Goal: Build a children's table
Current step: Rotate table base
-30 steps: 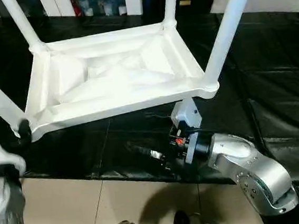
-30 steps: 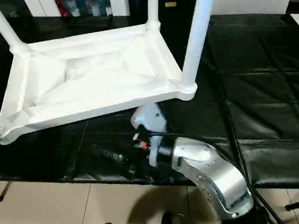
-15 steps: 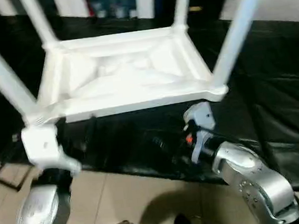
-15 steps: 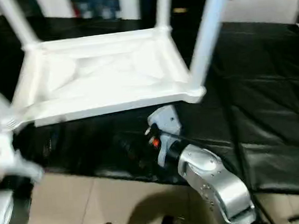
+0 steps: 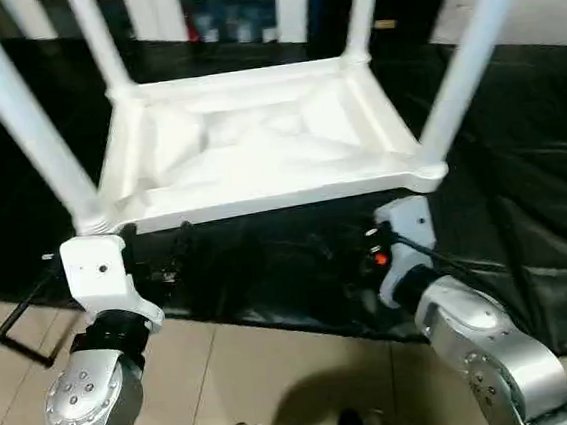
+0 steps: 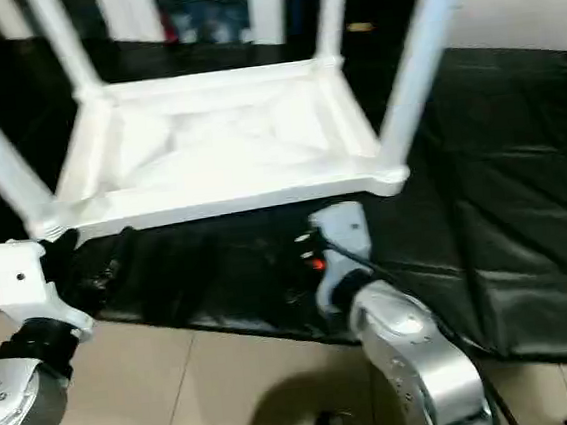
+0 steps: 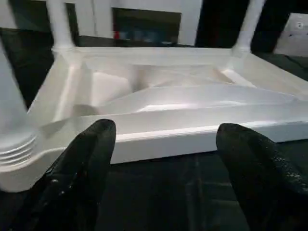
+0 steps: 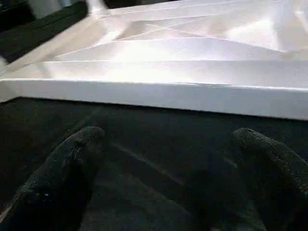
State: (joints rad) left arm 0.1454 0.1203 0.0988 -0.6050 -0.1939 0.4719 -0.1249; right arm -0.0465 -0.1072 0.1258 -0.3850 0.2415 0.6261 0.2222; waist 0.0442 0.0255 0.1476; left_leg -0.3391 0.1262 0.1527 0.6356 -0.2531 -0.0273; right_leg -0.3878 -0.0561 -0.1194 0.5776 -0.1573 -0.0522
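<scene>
While both silver forearms reach out from the near edge over a tan tiled floor point(image 5: 278, 364), each gripper stops short of the work. The left gripper point(image 7: 161, 144) has its two black fingers spread wide with nothing between them; it points at the near long side of the children's table point(image 5: 257, 145), close to the near-left corner, without touching it. The right gripper point(image 8: 168, 149) is likewise spread wide and empty, hovering low over the black mat point(image 5: 523, 199) and facing the same near side further toward the near-right corner. A strip of bare mat lies between the right fingertips and the table's rim, while the left fingertips are right at the rim. The mat's near edge runs just ahead of the forearms, where it meets the tiles; to the right of the table the mat stretches well clear.

The table lies upside down on the mat, its ribbed underside facing up, a shallow white tray shape with raised diagonal ribs and a plain, straight rim. All four tapered white legs stand upright in the round corner sockets: near-left point(image 5: 23, 117), near-right point(image 5: 469, 54), far-left point(image 5: 101, 39) and far-right point(image 5: 362, 9). Beyond the table stands a white cabinet point(image 5: 234, 6) with dark glass fronts.
</scene>
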